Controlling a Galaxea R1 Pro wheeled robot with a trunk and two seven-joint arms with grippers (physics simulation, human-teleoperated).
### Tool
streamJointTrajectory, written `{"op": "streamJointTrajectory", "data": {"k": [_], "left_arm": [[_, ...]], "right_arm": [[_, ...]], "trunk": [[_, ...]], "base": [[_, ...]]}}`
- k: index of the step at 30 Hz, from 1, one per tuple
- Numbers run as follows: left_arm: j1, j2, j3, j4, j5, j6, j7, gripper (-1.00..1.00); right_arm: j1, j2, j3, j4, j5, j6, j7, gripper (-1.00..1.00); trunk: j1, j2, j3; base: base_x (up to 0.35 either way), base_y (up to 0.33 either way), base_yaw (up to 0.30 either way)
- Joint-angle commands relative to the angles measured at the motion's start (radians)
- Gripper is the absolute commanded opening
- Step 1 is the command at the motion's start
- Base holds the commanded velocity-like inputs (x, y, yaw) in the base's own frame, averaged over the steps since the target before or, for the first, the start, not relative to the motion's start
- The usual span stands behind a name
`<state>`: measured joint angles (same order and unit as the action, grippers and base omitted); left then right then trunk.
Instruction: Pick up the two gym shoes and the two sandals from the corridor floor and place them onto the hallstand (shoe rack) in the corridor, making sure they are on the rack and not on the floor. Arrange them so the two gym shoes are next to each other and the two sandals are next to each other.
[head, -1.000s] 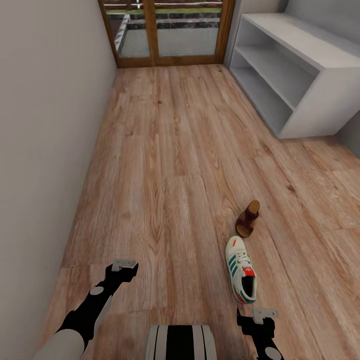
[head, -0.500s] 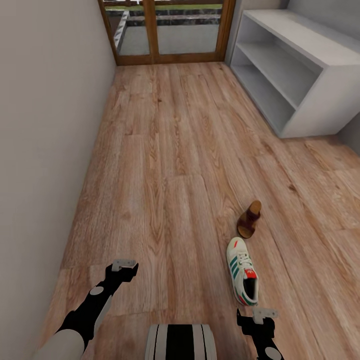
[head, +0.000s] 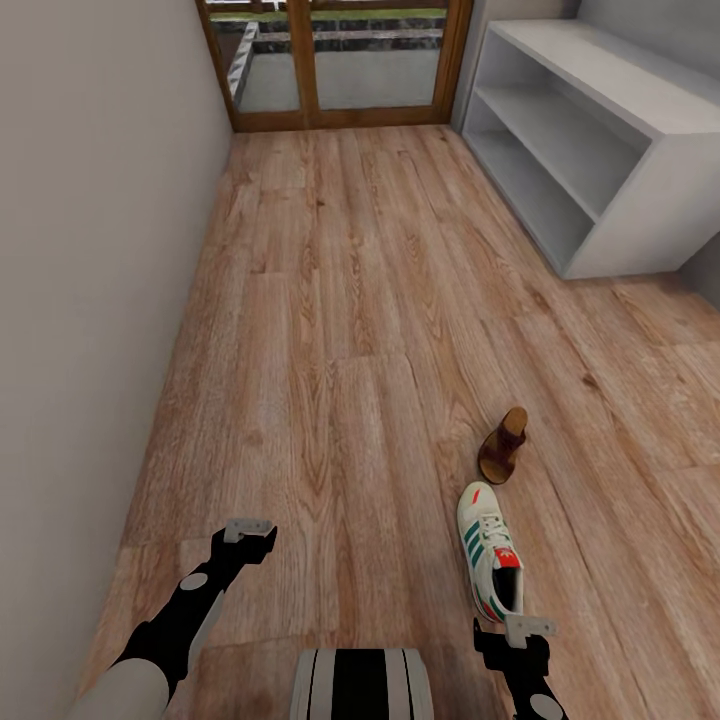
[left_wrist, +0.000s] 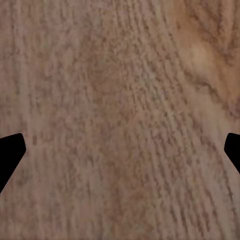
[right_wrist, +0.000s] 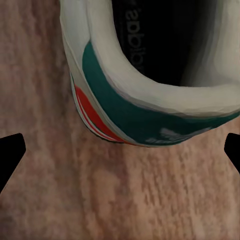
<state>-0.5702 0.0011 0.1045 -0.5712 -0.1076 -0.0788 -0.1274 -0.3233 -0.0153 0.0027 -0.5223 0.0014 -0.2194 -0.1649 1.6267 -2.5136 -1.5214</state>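
Our right gripper (head: 512, 632) hangs spread and empty just behind the heel of the white green-striped gym shoe (head: 491, 562); our left gripper (head: 247, 530) is spread too. Beyond lies a brown leather-look sandal (head: 503, 445). The white hallstand (head: 640, 200) stands far ahead, bare: nothing placed yet.

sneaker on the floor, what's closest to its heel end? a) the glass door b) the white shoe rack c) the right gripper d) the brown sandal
c: in the head view the sneaker has its heel just ahead of the right gripper, and the right wrist view looks straight onto that heel; the sandal lies past its toe.
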Motion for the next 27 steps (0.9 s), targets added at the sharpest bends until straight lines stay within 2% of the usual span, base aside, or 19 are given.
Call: {"op": "streamJointTrajectory", "data": {"k": [1, 27], "left_arm": [[0.000, -0.001, 0.007, 0.001, -0.011, -0.004, -0.008, 1.00], [0.000, -0.001, 0.007, 0.001, -0.011, -0.004, -0.008, 1.00]], "right_arm": [[0.000, 0.000, 0.000, 0.001, 0.000, -0.003, -0.002, 1.00], [0.000, 0.000, 0.000, 0.001, 0.000, -0.003, -0.004, 1.00]], "trunk": [[0.000, 0.000, 0.000], [0.000, 0.000, 0.000]], "base": [[0.004, 0.002, 0.000], [0.041, 0.000, 0.000]]}}
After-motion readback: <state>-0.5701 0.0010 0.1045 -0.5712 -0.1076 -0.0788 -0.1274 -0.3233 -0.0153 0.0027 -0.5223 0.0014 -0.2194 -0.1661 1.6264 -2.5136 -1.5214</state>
